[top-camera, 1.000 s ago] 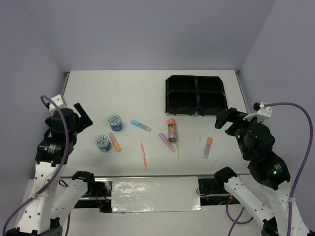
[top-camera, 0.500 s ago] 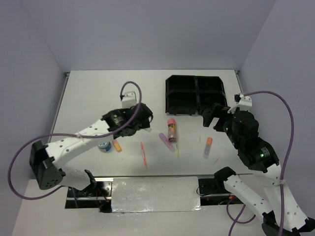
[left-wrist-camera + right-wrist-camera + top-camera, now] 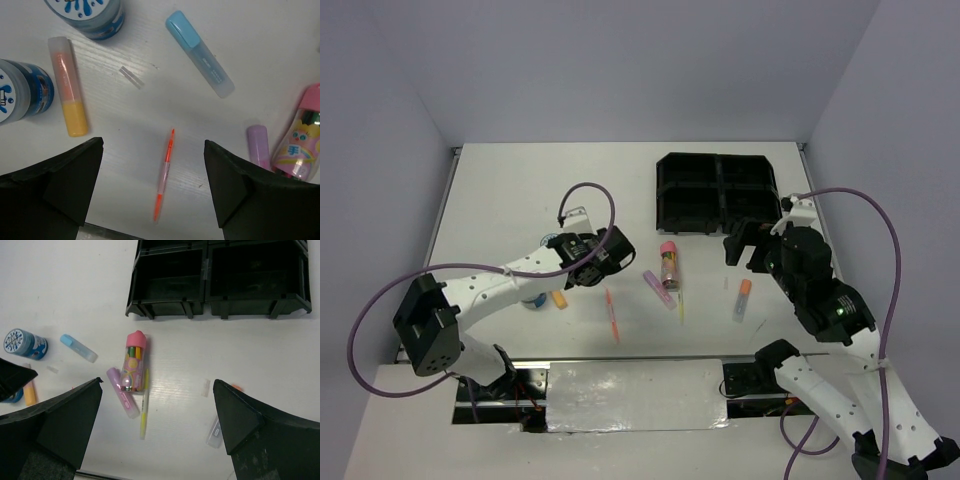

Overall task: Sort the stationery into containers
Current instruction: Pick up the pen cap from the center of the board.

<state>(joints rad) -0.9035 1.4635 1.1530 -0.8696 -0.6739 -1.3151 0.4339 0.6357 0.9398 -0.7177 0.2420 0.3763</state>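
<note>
Stationery lay loose on the white table [image 3: 500, 190], none of it in the tray. The thin orange pen [image 3: 164, 182], clear barrel with orange tip and tail, lay lengthwise in the gap between the left gripper's [image 3: 152, 150] jaws, untouched; those jaws stood spread wide, holding nothing. Outside the finger on the left of that wrist view lay the orange marker [image 3: 67, 86], yellow-orange cap on a peach body, just beside one blue-white tub; the second tub stood further ahead. A pale blue marker [image 3: 200, 54] lay slantwise ahead of the gap, with a small clear scrap [image 3: 131, 78] near it. By the other finger lay the purple marker [image 3: 259, 147], just beside the pink-capped canister [image 3: 300, 142]. The right gripper [image 3: 157, 390] was likewise released, with the yellow pen [image 3: 144, 410] between its jaws. An orange-capped marker [image 3: 215, 430] was partly hidden by its right-side finger. The black tray [image 3: 165, 307] sat well ahead of the jaws.
</note>
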